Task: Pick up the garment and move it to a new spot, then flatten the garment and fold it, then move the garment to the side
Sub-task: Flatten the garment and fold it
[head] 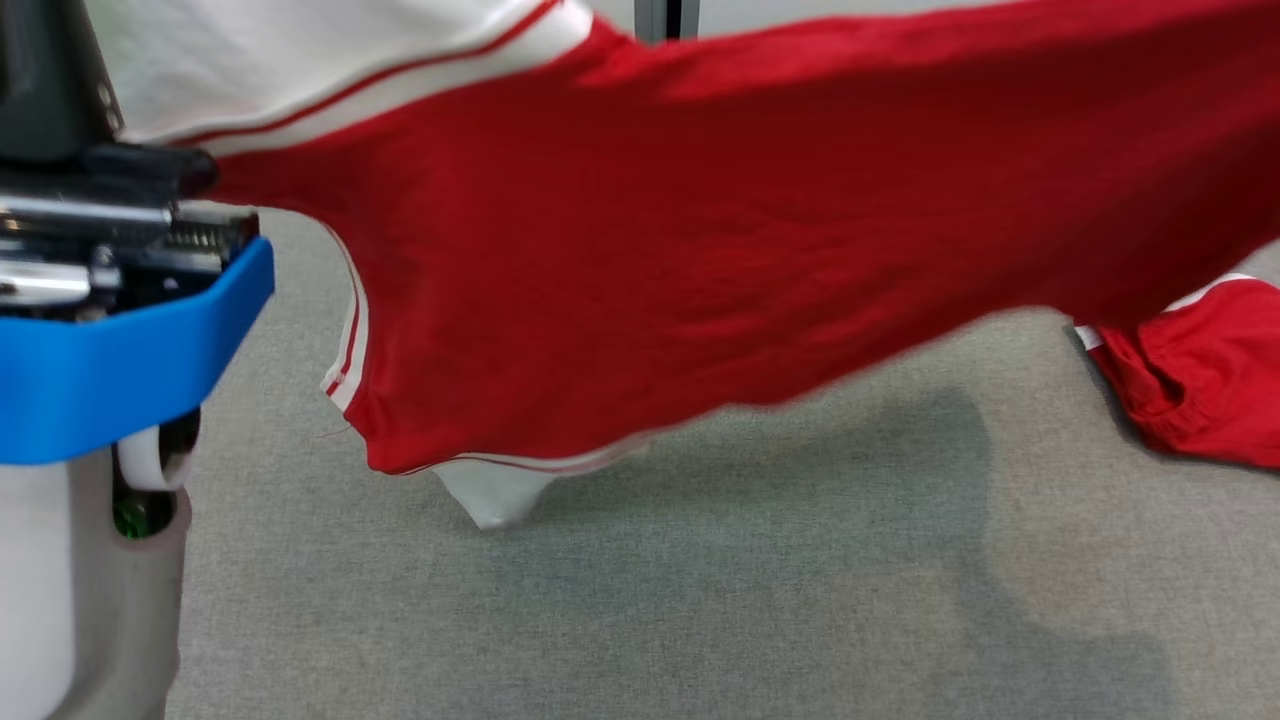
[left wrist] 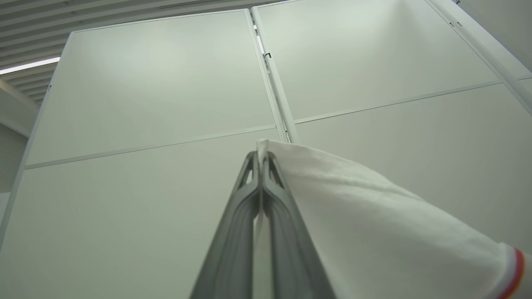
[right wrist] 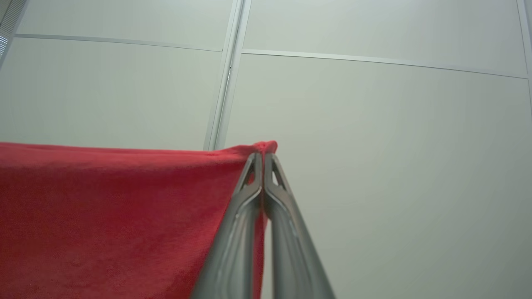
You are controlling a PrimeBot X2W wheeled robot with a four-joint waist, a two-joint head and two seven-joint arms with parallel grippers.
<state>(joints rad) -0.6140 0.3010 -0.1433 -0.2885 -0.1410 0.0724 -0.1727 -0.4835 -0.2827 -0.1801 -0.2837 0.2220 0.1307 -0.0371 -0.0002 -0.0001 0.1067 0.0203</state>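
**A:** Where do we have the red cloth garment with white sleeve parts and striped trim [head: 640,230]?

**B:** We hold it up, stretched wide in the air above the grey felt-like surface [head: 600,600]. Its shadow falls on the surface below it. A white tip hangs from its lower edge, close to the grey. We cannot tell whether it touches.

**A:** And our fingers?

**B:** Our left gripper [left wrist: 262,160] has its two long grey fingers pressed together on a fold of the white cloth. Our right gripper [right wrist: 263,160] is clamped the same way on a red edge, and the cloth runs off taut to one side.

**A:** What else do we see?

**B:** A bunched red cloth heap with a white stripe [head: 1200,380] lies on the surface at the right. Pale wall panels [right wrist: 374,124] stand behind both grippers.
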